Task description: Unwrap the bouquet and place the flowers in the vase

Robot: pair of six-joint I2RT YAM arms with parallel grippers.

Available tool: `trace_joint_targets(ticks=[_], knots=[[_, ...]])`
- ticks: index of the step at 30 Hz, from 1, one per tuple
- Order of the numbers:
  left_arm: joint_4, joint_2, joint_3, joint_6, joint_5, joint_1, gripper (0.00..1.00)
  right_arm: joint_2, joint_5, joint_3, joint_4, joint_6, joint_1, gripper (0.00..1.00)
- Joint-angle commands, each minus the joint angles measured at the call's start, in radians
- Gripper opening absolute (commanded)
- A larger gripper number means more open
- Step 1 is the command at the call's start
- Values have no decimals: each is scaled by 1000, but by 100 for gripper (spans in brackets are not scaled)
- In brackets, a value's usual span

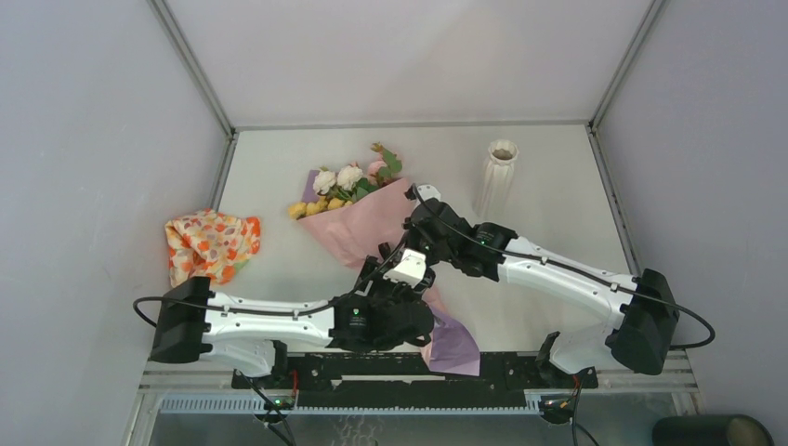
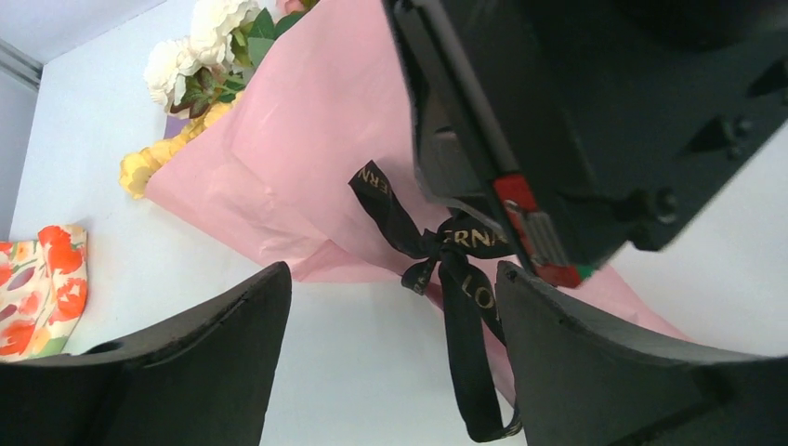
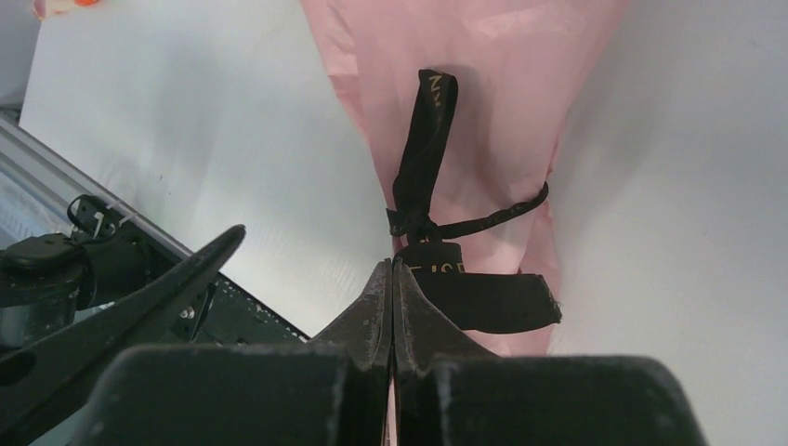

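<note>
The bouquet (image 1: 367, 223) lies on the table, its pink paper cone pointing toward the arms. The flowers (image 1: 339, 181) show cream, pink and yellow heads at its far-left end. A black ribbon (image 2: 444, 246) is tied in a bow round the cone. My right gripper (image 3: 392, 265) is shut, its tips at the knot, and nothing shows between them. My left gripper (image 2: 392, 274) is open just in front of the bow. One ribbon tail (image 2: 462, 353) hangs between its fingers, close to the right finger (image 2: 604, 362). The white ribbed vase (image 1: 498, 172) stands upright at the back right.
An orange floral cloth (image 1: 212, 243) lies crumpled by the left wall. A lilac paper sheet (image 1: 455, 346) sticks out from under the cone near the front edge. The right gripper's body (image 2: 604, 121) hangs right above the left gripper's fingers.
</note>
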Motion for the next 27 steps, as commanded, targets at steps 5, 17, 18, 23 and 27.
trace_joint_targets(ticks=[5, 17, 18, 23, 27], knots=[[143, -59, -61, 18, -36, -30, 83, -34, -146, 13, 78, -32, -36, 0], [301, -392, -323, -128, -33, -25, 74, -116, -186, 14, 101, -11, -35, 0], [296, -431, -347, -158, -42, -22, 74, -126, -191, 13, 102, -9, -33, 0], [265, -599, -415, -229, 6, 69, 74, -172, -207, 14, 107, 0, -21, 0], [311, -666, -459, -219, 95, 130, 75, -174, -224, 34, 102, -7, -13, 0]])
